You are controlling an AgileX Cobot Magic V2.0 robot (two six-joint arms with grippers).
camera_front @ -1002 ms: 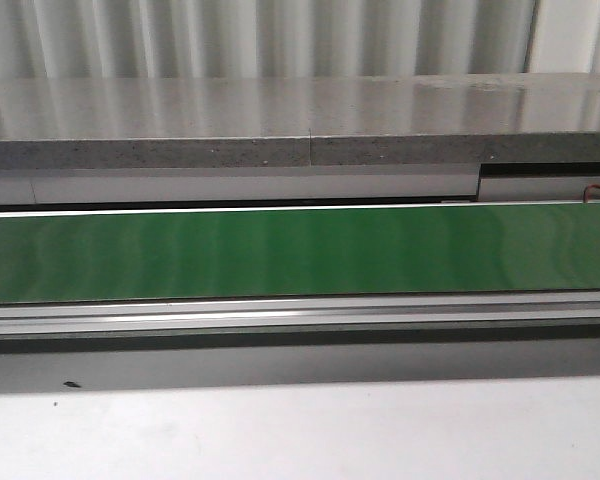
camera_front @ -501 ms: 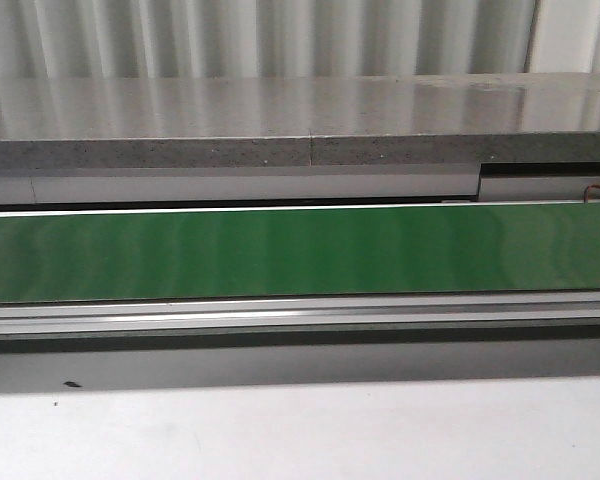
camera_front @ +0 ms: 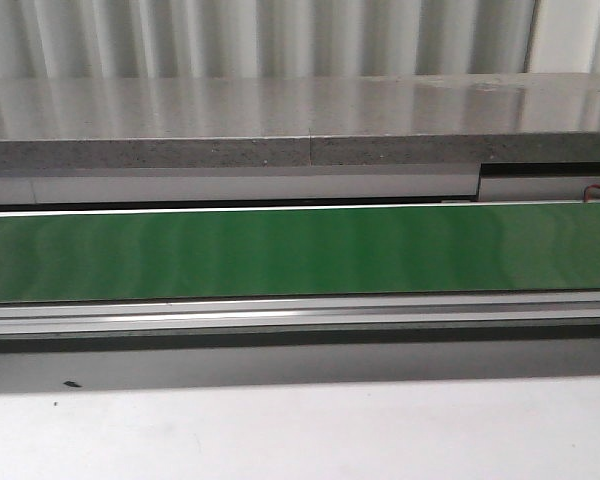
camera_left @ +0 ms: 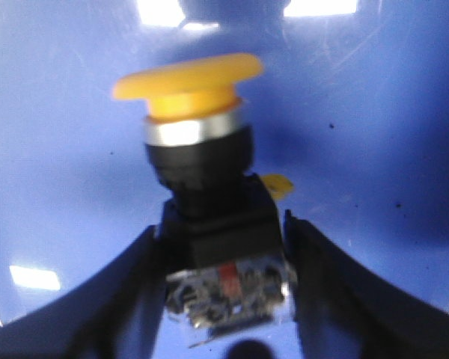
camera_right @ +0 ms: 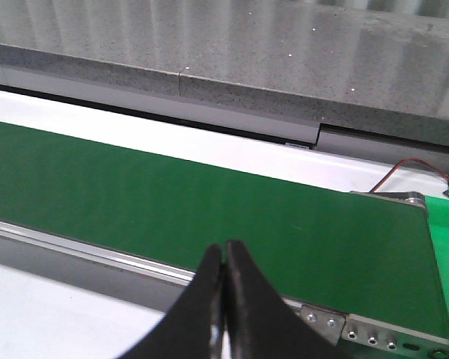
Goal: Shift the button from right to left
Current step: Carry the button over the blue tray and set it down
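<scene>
Blue surface; button point(camera_left: 209, 194) between left gripper point(camera_left: 223, 247) fingers.

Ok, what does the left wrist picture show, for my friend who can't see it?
The left claw is opening around a button's boxy rear block, one black finger on each side. The yellow mushroom cap points away from the camera, above a shiny blue surface.

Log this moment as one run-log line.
left gripper: opening around button, over blue surface | right gripper: shut, empty, above green belt
</scene>
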